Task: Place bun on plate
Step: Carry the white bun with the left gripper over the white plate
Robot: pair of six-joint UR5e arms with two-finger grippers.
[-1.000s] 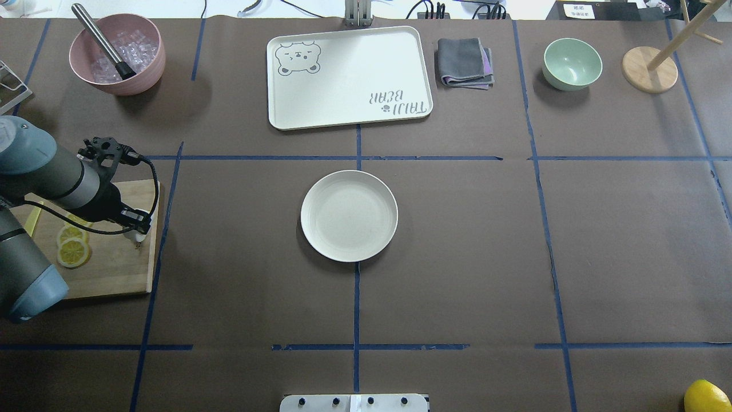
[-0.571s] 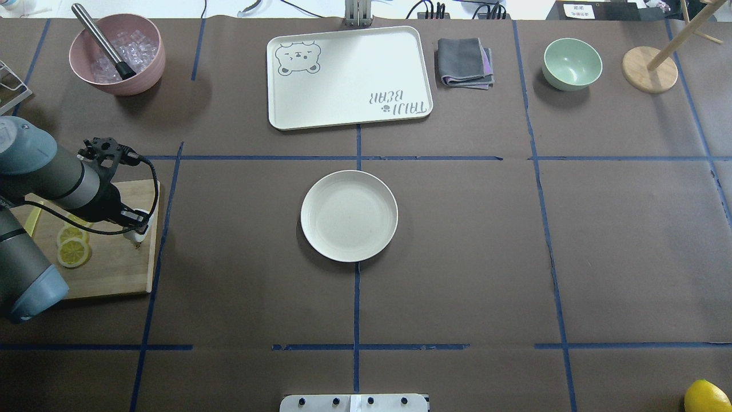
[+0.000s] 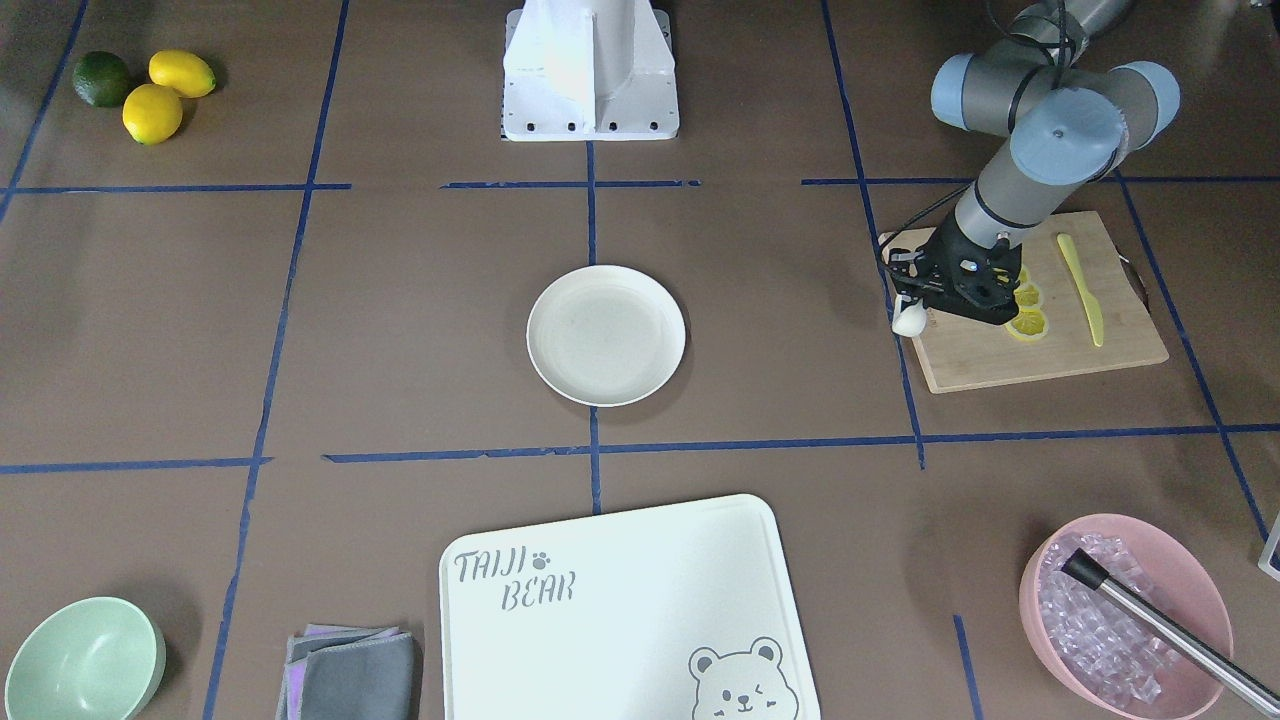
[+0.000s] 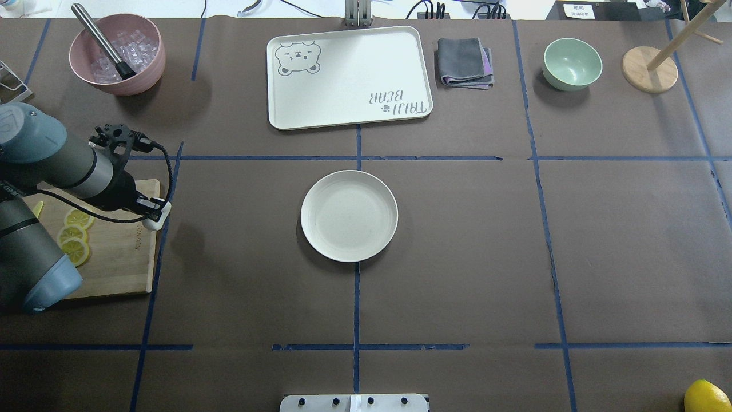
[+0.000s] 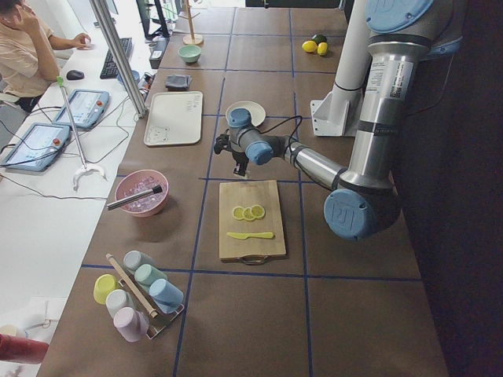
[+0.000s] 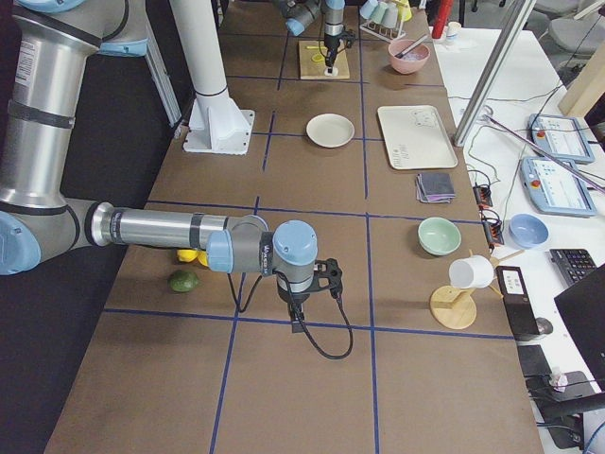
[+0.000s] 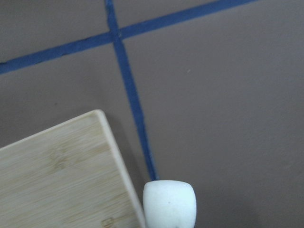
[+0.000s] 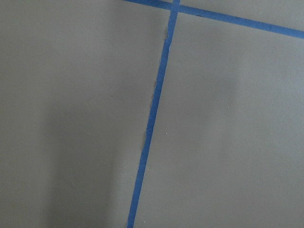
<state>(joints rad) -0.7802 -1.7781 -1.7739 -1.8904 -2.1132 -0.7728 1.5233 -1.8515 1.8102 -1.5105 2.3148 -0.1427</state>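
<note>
The left gripper (image 4: 154, 213) is clamped on the bun (image 3: 908, 320) and holds it in the air well apart from the plate (image 4: 349, 216), which lies straight across toward the robot's right.

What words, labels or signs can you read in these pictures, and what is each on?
"TAIJI BEAR": printed on the tray, beside a drawn bear face.
Small mark on the board: too small to read.
Card beyond the table's far edge: too small to read.
Label on the left arm: blurred.
</note>
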